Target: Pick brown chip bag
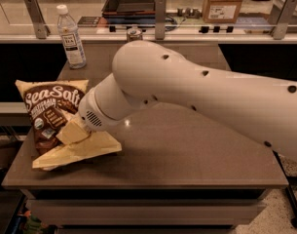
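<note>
The brown chip bag [50,106] lies at the left edge of the table [187,155], with a dark brown centre, white "Sea Salt" lettering and pale yellow ends. Its lower end sticks out flat toward the table's front left. My big white arm [196,91] reaches in from the right across the table. My gripper [71,131] is at the arm's end, down on the lower middle of the bag and touching it. The arm's wrist hides part of the bag's right side.
A clear water bottle [71,37] stands at the table's back left. A small can [134,33] stands at the back centre, just behind the arm. Beyond are a railing with metal posts [160,16], a dark tray [131,3] and a cardboard box [222,3].
</note>
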Controlling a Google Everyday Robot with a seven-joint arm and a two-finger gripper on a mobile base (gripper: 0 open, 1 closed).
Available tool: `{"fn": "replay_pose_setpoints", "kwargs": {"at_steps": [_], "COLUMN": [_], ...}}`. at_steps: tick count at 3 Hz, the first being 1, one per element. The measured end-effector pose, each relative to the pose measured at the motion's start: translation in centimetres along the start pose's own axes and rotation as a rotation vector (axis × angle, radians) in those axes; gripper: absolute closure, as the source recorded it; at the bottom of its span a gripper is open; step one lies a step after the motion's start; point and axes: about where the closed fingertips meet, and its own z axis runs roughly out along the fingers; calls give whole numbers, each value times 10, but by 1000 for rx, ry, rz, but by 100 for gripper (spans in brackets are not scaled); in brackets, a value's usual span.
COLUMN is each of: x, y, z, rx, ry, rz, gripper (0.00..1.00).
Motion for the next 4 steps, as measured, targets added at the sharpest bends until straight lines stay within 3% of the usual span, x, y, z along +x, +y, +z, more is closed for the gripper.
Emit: {"fn": "replay_pose_setpoints", "kwargs": {"at_steps": [3, 4], "x": [-11, -17], "y": [-72, -88], "z": [-88, -109], "rx": [20, 2], "ry": [-211, -293], "rz": [-63, -103], "gripper": [100, 100]}}
